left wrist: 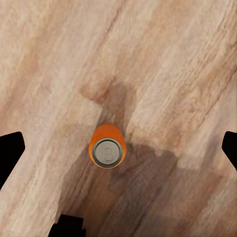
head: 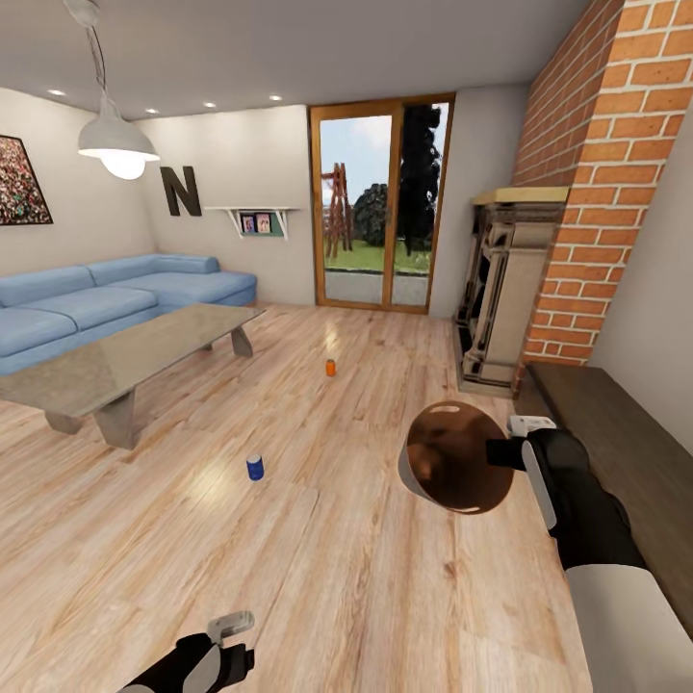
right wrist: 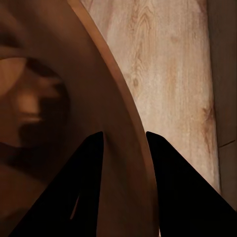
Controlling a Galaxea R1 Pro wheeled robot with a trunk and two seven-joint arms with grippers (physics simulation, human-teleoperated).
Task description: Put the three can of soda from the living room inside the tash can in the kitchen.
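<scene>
living room, plank floor (head: 366, 577). right gripper (head: 517, 445) holds tash can (head: 452, 472) by rim, jaws pinched on wall, bucket tipped, brown inside facing head camera. left gripper (head: 226, 643) high over floor, jaws wide apart, nothing between. left wrist view: orange can (left wrist: 106, 147) upright on floor, centred between fingertips (left wrist: 10, 150), which stand well clear. head view: blue can (head: 255, 467) near glass table (head: 125, 356), another orange can (head: 330, 367) farther. judgement: lower straight, keep can centred, close at mid-body; contact off-centre may topple it.
</scene>
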